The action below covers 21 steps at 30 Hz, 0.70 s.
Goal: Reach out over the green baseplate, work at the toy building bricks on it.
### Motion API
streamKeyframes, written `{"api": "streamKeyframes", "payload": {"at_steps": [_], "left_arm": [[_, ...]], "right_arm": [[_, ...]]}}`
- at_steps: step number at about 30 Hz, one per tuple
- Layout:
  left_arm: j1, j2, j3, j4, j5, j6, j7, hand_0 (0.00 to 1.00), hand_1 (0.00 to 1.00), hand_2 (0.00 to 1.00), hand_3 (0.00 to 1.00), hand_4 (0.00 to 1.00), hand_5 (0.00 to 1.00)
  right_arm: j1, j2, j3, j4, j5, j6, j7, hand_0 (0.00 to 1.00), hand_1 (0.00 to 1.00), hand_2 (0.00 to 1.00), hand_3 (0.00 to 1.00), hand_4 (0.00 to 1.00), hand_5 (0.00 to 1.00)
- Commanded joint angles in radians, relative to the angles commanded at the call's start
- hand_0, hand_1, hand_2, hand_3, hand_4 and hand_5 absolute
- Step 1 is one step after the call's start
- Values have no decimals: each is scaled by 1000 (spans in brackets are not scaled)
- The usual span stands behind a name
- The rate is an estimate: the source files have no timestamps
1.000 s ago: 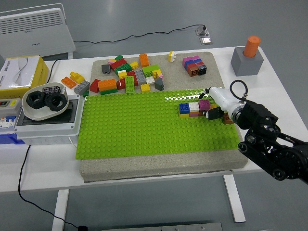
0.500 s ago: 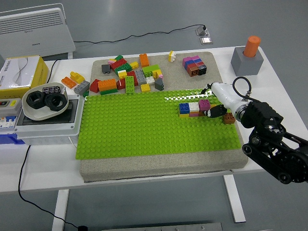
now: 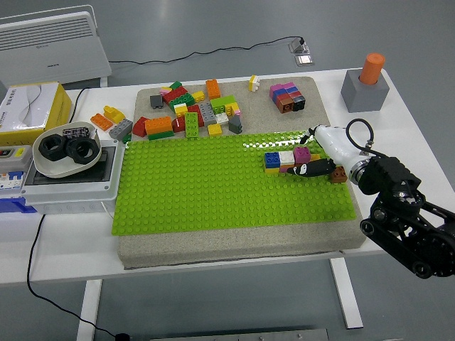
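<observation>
The green baseplate (image 3: 213, 185) lies on a grey slab in the middle of the table. At its right part stands a short row of joined bricks: a blue brick (image 3: 271, 159), a white brick (image 3: 286, 157) and a magenta brick (image 3: 302, 153), with yellow showing underneath. A brown brick (image 3: 339, 174) sits just to their right. My right hand (image 3: 307, 160), white with black fingertips (image 3: 301, 170), reaches in from the right. One finger lies stretched along the front of the row, touching it. The hand grasps nothing. My left arm is out of view.
Several loose bricks (image 3: 188, 112) lie on the slab behind the baseplate, with a small stacked block (image 3: 287, 96) at the back right. A grey holder with an orange peg (image 3: 366, 85) stands far right. A white box with a bowl of black rings (image 3: 65, 150) stands left.
My right arm has shifted a little right. Its black-tipped finger has stretched out leftward along the brick row, and the brown brick has come into plain view.
</observation>
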Motion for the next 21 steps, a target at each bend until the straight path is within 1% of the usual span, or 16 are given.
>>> {"api": "streamKeyframes", "payload": {"at_steps": [21], "left_arm": [[0,-2,-4,0,6,1,0,730,372,327,507,266,2]], "right_arm": [[-20,2,-4,6,-7,2,0,825,835,872,618,998,587]]}}
